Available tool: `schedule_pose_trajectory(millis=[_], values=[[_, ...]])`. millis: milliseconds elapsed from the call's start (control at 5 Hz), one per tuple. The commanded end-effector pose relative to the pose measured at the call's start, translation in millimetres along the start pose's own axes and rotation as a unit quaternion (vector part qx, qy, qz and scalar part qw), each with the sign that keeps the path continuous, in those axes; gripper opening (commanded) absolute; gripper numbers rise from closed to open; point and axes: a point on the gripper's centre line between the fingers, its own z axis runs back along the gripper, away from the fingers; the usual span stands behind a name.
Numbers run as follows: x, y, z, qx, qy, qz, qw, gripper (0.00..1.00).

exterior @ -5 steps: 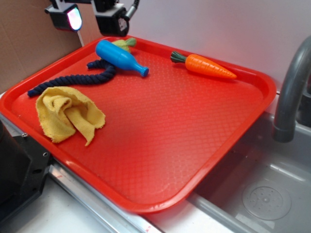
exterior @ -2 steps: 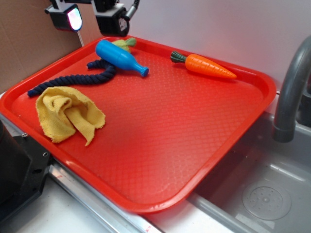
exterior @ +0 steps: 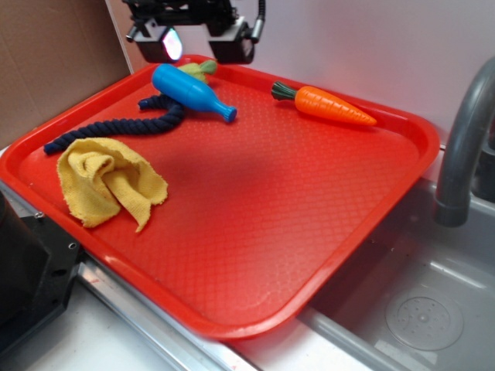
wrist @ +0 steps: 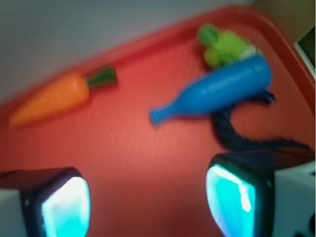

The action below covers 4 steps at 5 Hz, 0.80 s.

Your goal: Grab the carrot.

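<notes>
We have not taken hold of anything yet. Our gripper (exterior: 189, 48) hangs high over the far edge of the red tray (exterior: 371, 224), at about 11 o'clock in the exterior view, and its fingers (wrist: 63, 207) stand spread wide with nothing between them — the wrist view shows bare tray in the gap. The carrot (exterior: 331, 105) lies flat on the tray toward 1 o'clock, near the far rim, its green stem pointing left toward the gripper and its tip pointing right. Gripper and carrot are well apart, so in our judgement the reach, the descent and the closing all remain to be done.

Around it we see a blue bottle-shaped toy (exterior: 188, 90) at 11 o'clock, just below the gripper, with a green soft thing (exterior: 199, 69) tucked behind it. A dark blue rope (exterior: 116, 127) runs from the bottle toward 9 o'clock, and a crumpled yellow cloth (exterior: 108, 179) lies just beside the rope's near side. A grey faucet (exterior: 464, 147) rises at 3 o'clock over the sink (exterior: 418, 309).

Nothing touches the carrot — the blue bottle is its nearest neighbour, and its neck points that way, though clear tray separates them.
</notes>
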Motion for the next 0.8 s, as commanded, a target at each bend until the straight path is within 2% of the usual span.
schedule_pose_trajectory(millis=[0,400,600], values=[[39,-21,-21,-0.025,-0.055,0.039,0.997,1.00],[52,-51,-47,0.013,-0.063,0.019,0.998,1.00],[39,-57,-49,0.015,-0.054,0.009,0.998,1.00]])
